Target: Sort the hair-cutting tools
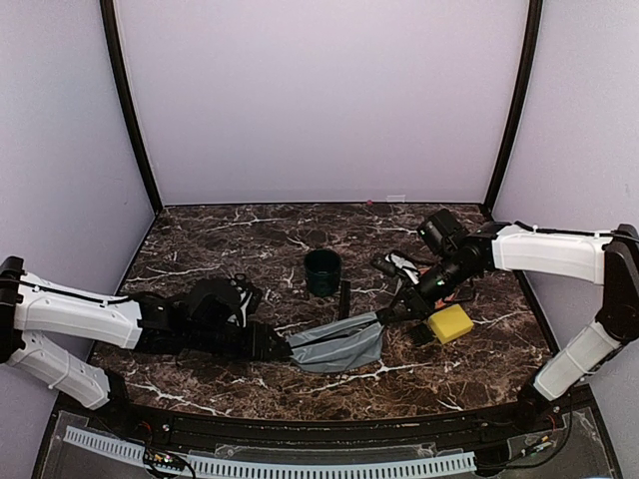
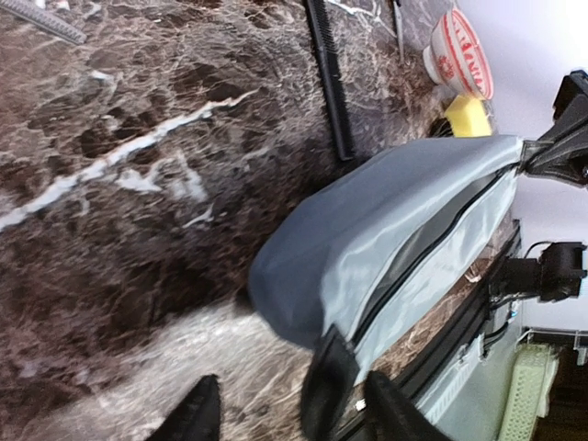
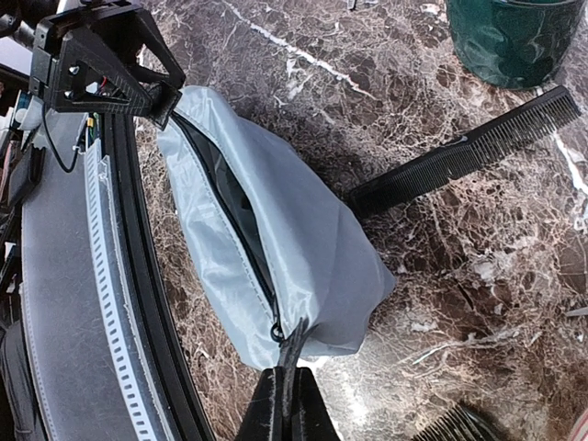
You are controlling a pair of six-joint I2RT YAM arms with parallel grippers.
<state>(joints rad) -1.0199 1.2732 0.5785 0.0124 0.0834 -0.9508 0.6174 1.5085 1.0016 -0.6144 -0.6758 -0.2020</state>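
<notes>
We see a grey pouch (image 1: 339, 347) lying on the marble table (image 1: 200, 239). At the pouch's left end, our left gripper (image 1: 289, 351) stands with jaws apart, astride its black tab. At the pouch's right end, our right gripper (image 3: 290, 404) pinches the black tab there. The black comb (image 3: 459, 156) lies flat just beyond the pouch, one end against it.

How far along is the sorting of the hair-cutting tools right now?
Nothing looks sorted yet: the comb lies on the table beside the grey pouch. In hand, the right claw is shut on one end of the pouch, and the left claw stands open around the other end. Left: the comb, at least, has to go where it belongs.
</notes>
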